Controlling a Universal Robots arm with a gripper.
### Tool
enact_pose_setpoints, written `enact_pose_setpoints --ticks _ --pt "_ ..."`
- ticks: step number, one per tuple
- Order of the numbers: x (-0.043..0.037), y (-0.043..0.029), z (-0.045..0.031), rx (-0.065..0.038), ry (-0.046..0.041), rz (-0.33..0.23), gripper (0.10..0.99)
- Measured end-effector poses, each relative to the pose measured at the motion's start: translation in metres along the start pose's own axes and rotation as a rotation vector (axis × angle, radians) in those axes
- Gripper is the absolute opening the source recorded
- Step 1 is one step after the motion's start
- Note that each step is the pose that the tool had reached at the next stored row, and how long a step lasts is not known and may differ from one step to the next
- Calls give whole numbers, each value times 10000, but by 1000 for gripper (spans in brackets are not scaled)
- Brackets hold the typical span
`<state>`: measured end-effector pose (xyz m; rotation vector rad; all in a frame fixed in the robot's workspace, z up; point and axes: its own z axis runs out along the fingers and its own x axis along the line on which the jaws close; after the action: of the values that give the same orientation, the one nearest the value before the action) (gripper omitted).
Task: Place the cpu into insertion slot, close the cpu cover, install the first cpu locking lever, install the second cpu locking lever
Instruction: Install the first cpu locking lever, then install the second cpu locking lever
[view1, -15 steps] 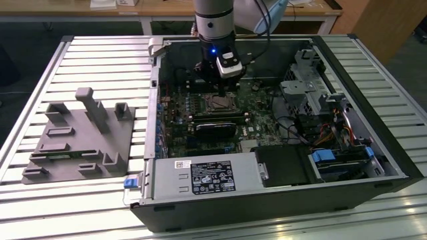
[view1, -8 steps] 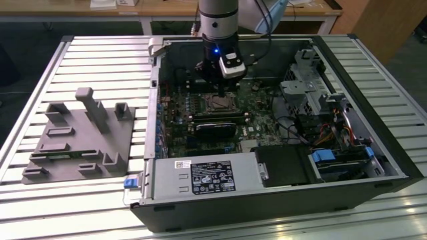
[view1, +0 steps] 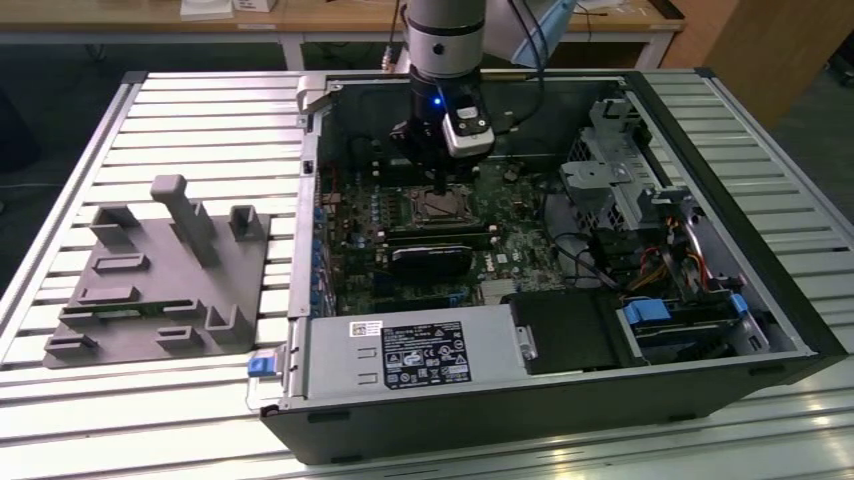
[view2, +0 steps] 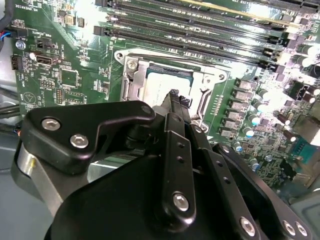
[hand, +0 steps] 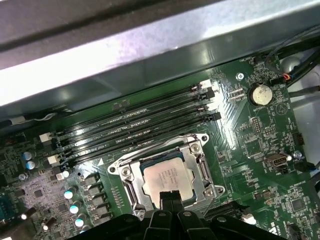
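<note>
Going from the exterior view's left: you've got a grey fixture block (view1: 167, 275) with upright posts sitting on the slatted table (view1: 80, 150), well apart from the work. Next to it toward the exterior view's right is the open computer case (view1: 747, 200), lying on its side with the green motherboard (view1: 387, 215) exposed. Your arm (view1: 447, 40) comes straight down into the case, and the gripper (view1: 442, 182) sits right above the insertion slot (view1: 443, 204), near the board's middle. A black card (view1: 434, 262) lies just below the socket in that view; the power supply (view1: 400, 355) with its label runs along the near edge, and drive bays and cables (view1: 654, 270) fill the exterior view's right side. In both wrist views, the cpu (hand: 167, 179) lies flat in the insertion slot, pale metal face up. The cpu cover (hand: 197, 150) is down around it, its silvery frame bordering the chip. The gripper's fingers (view2: 175, 100) are drawn narrow, tips together, with nothing held between them, and the tips sit at the edge of the chip face, touching or just above it; you can't tell which. The long memory slots (hand: 135, 130) run just beside the socket.
</note>
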<state>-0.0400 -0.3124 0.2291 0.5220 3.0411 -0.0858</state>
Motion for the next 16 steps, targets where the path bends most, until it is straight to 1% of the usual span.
enact_pose_setpoints --ticks 5,16 --pt "-52 18 3 -23 -12 -288 106" --pt "-55 17 -30 -24 -14 -333 106"
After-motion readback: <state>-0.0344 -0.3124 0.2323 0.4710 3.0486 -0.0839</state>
